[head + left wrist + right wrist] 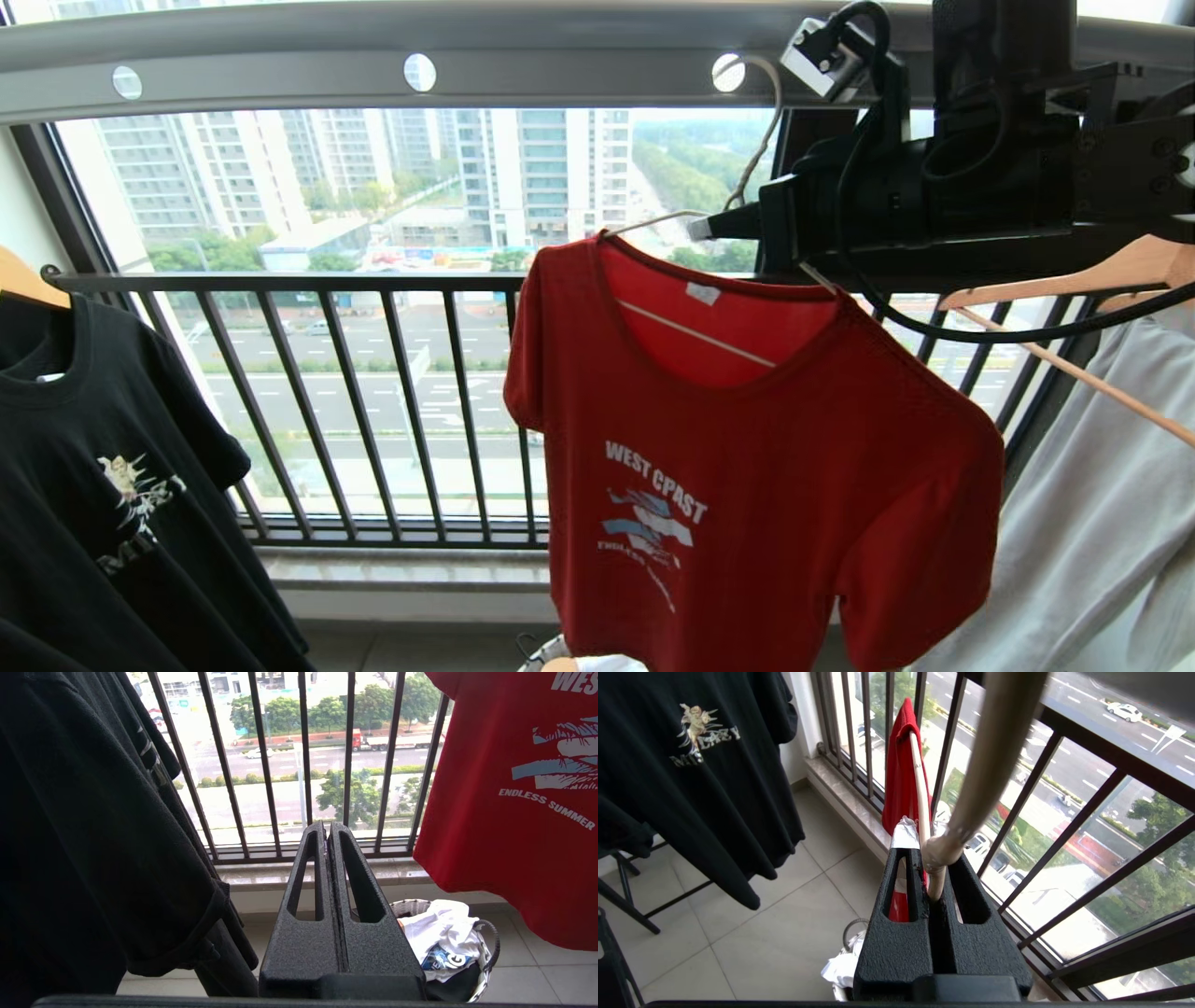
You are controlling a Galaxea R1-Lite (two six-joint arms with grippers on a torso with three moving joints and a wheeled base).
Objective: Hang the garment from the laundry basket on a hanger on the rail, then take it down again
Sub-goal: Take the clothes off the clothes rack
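One pincer, the right (pixel 934 877), clamped on the hanger (pixel 920 798); laundry basket (pixel 486 947) half hidden.

Red short-sleeved T-shirt (pixel 747 485) hangs on a thin cream-white wire hanger (pixel 695 334), whose hook passes through a hole of the wide flat grey metal rail (pixel 523 56) overhead. The right gripper (pixel 709 227), just above the shirt's collar, clamps the hanger's neck. Black T-shirt (pixel 103 495) hangs to the left, white shirt (pixel 1102 523) to the right, black barred window railing (pixel 373 401) behind all. Small round woven basket (pixel 486 947) stands on the floor below the red shirt.
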